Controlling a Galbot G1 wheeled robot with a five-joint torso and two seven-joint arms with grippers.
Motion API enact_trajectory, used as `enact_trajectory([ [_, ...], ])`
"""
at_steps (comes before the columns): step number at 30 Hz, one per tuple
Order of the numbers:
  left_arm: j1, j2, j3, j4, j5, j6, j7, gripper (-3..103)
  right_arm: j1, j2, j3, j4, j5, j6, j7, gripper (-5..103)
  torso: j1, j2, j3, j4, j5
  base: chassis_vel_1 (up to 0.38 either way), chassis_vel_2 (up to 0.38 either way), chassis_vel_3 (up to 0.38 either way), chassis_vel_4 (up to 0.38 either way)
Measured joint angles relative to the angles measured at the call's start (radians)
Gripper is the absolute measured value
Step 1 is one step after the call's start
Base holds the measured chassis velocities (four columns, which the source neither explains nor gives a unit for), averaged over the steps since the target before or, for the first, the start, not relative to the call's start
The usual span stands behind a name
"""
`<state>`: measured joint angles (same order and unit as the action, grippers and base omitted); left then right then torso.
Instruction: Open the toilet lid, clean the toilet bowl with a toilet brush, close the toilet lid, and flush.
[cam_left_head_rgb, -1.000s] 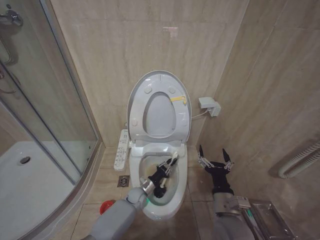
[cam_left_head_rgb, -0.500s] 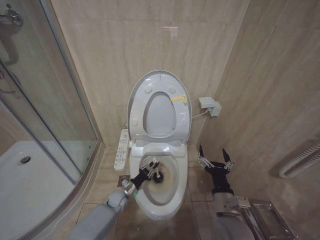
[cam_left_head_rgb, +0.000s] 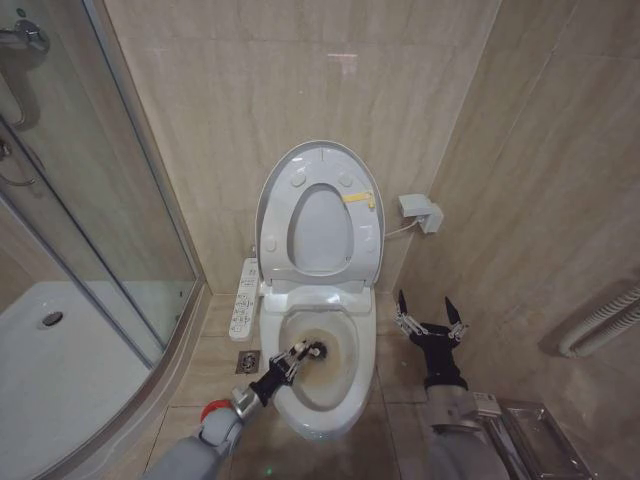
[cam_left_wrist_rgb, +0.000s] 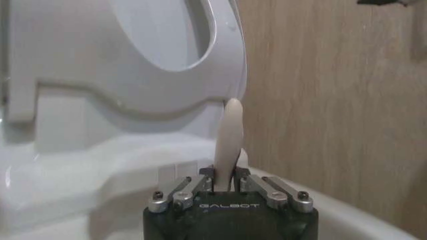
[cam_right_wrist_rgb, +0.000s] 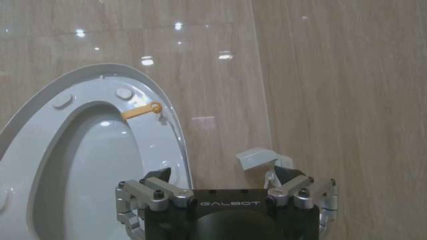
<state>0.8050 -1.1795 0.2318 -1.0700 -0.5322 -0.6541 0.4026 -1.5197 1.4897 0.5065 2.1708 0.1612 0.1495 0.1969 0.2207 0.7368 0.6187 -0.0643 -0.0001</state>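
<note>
Beige tiled walls close in a narrow bathroom, with a glass shower screen (cam_left_head_rgb: 90, 200) on the left. Beside it, the left gripper (cam_left_head_rgb: 290, 360) is clenched on the toilet brush (cam_left_head_rgb: 312, 350), whose head rests inside the toilet bowl (cam_left_head_rgb: 362, 370). The toilet lid (cam_left_head_rgb: 318, 160) stands raised, so scrubbing looks underway; closing and flushing remain. Rightward, the right gripper (cam_left_head_rgb: 429, 318) waits with fingers spread.
</note>
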Motion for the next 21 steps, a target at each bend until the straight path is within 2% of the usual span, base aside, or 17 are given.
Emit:
enact_trajectory([
  [9, -0.113, -0.070, 0.042, -0.022, -0.054, 0.051, -0.036, 18, 0.000, 0.000, 0.000, 0.000, 0.000, 0.000, 0.000, 100, 0.000, 0.000, 0.000, 0.0002, 0.0001, 0.000, 0.000, 0.000, 0.000],
  [21, -0.217, -0.163, 0.103, 0.065, -0.083, 0.073, -0.050, 18, 0.000, 0.000, 0.000, 0.000, 0.000, 0.000, 0.000, 100, 0.000, 0.000, 0.000, 0.0004, 0.0002, 0.000, 0.000, 0.000, 0.000],
])
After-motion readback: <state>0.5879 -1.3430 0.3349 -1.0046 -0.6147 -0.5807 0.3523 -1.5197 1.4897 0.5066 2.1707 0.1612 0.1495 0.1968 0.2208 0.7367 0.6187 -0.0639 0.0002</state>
